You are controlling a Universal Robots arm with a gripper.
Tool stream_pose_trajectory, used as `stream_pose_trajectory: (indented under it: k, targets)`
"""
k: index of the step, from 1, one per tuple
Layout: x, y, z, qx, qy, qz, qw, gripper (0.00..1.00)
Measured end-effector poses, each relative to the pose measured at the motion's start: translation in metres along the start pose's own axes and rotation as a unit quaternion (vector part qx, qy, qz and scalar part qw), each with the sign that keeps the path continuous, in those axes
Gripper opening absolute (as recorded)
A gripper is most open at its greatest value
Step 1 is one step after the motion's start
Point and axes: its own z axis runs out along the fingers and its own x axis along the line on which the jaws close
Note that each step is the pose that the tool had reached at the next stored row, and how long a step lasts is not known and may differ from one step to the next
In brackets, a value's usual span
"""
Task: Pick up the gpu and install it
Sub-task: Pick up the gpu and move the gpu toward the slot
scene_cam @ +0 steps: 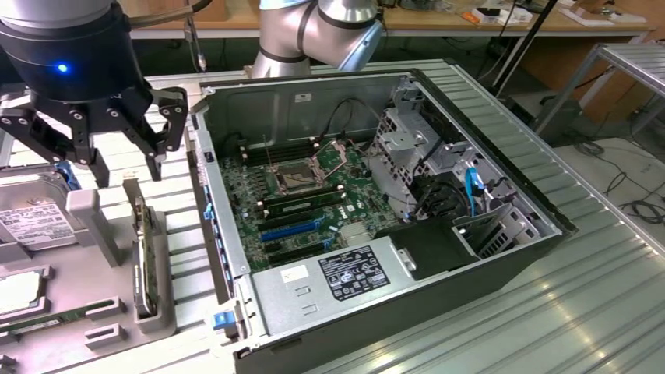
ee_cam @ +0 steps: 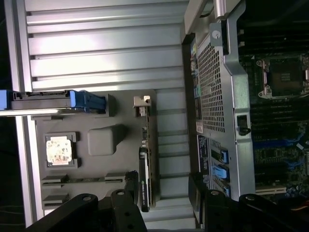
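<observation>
Our gripper (scene_cam: 127,170) hangs wide open and empty over the grey tray (scene_cam: 104,234). In the exterior view the gpu (scene_cam: 142,249) stands on edge in a tray slot at 6 o'clock from the fingertips, lower down and apart from them. Its long axis runs 12 to 6 o'clock, and the silver bracket end seems to point to 12, toward the gripper. In the wrist view the card sits between the spread fingers (ee_cam: 130,181), nearer one of them. The open computer case (scene_cam: 519,187) lies at 3 o'clock from the card.
</observation>
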Motion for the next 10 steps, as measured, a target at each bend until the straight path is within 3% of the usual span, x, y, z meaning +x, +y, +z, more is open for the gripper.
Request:
stream_pose_trajectory:
  k: [10]
  targets:
    - [0.0, -0.0003, 0.0013, -0.0001, -0.0001, 0.0, 1.0, 0.54]
